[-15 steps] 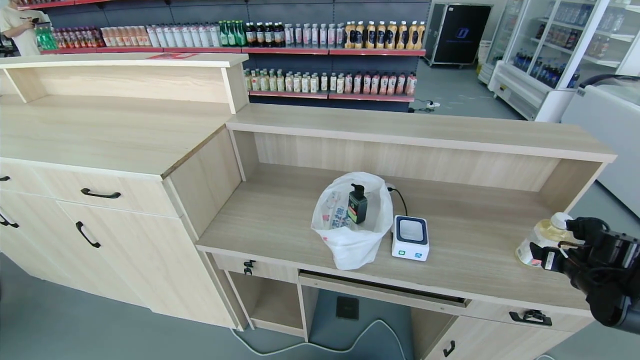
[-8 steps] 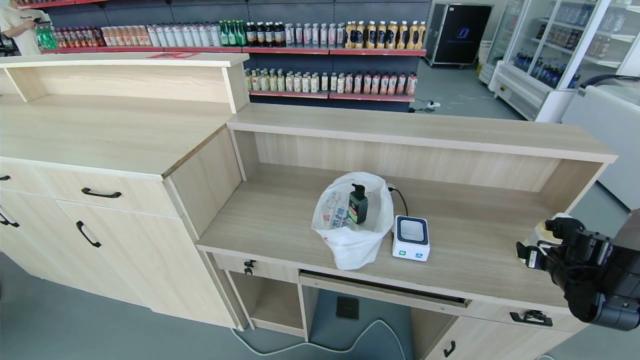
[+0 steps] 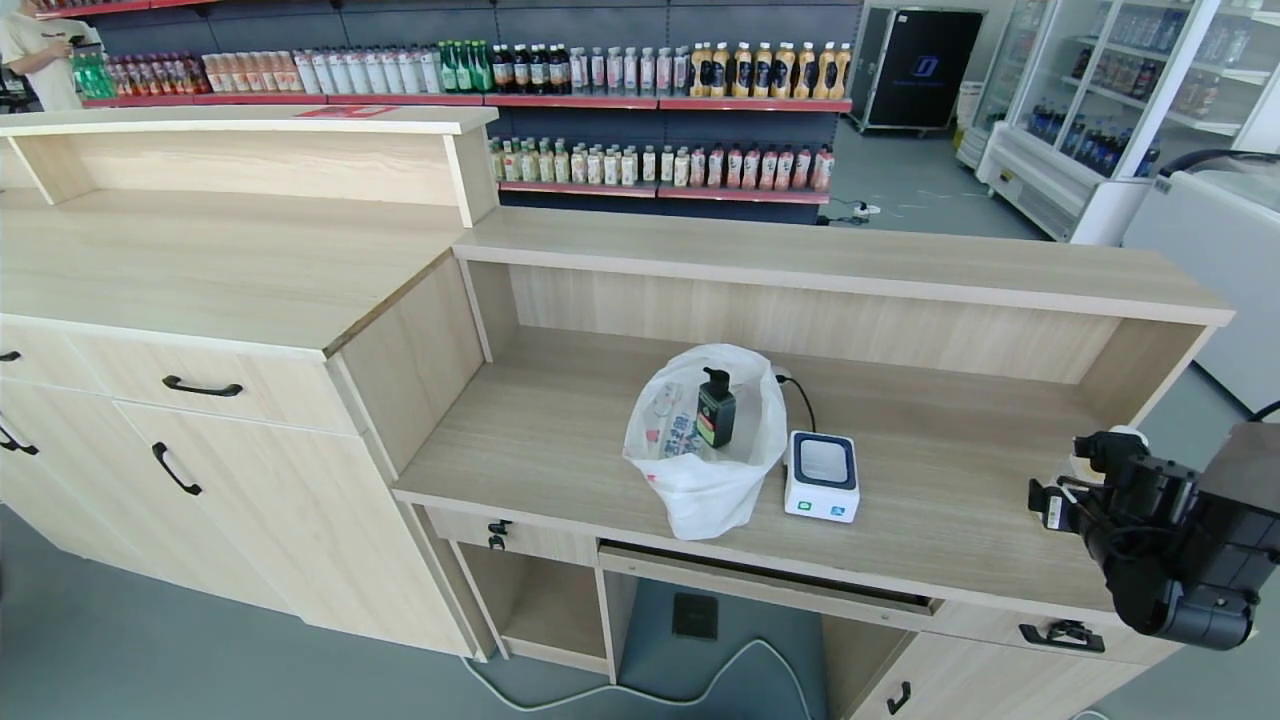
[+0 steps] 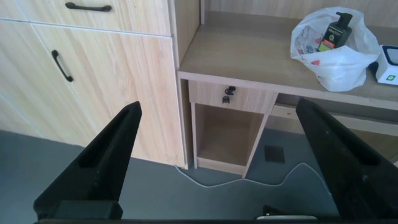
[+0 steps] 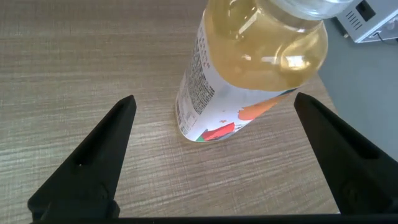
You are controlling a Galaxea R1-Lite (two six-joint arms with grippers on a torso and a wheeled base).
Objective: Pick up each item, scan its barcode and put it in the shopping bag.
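There's the right arm (image 3: 1190, 545): matt black, chunky, rounded wrist housing, small white label (image 3: 1052, 512), thin black cable (image 3: 1268, 408). Black wedge-shaped jaws on left gripper (image 4: 214, 165) and right gripper (image 5: 208, 158).

Scanner (image 3: 821, 475) as reference. To its right, bare counter (image 3: 950, 470) runs unobstructed out to my right gripper (image 3: 1072, 478), whose spread fingers flank the oil bottle (image 5: 249, 81) with a gap on each side. A side panel (image 3: 1140, 370) closes that end. Just left of the scanner: shopping bag (image 3: 705, 470), mouth open upward, pump bottle (image 3: 715, 408) upright inside. Behind the scanner: cable (image 3: 803, 397), back panel (image 3: 800, 320), upper ledge (image 3: 840, 262) on top.
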